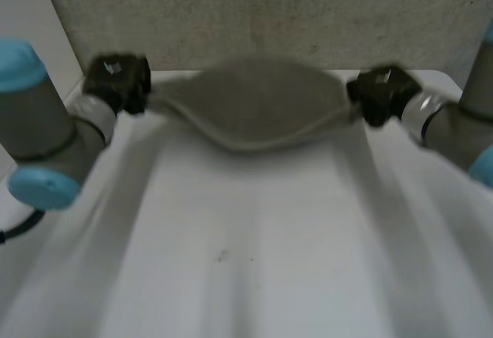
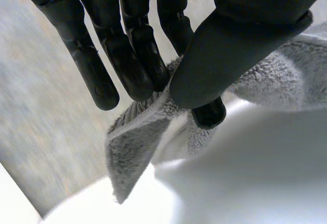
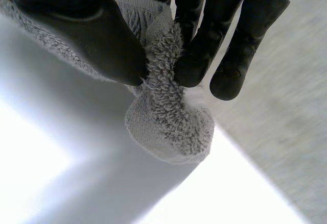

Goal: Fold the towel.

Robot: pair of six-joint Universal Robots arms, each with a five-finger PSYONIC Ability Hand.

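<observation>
A grey towel (image 1: 250,107) hangs stretched between my two hands above the far part of the white table (image 1: 231,261), its lower edge sagging in the middle. My left hand (image 1: 117,82) holds its left end; in the left wrist view the thumb (image 2: 219,60) pinches the towel's corner (image 2: 138,142) against the fingers (image 2: 127,55). My right hand (image 1: 381,92) holds the right end. There the thumb (image 3: 92,35) and fingers (image 3: 204,45) squeeze a bunched corner of the towel (image 3: 168,117), which droops below the fingertips.
A grey wall (image 1: 269,15) rises just behind the table's far edge, close behind the towel and both hands. Both arms (image 1: 46,138) (image 1: 462,130) come in from the table's sides.
</observation>
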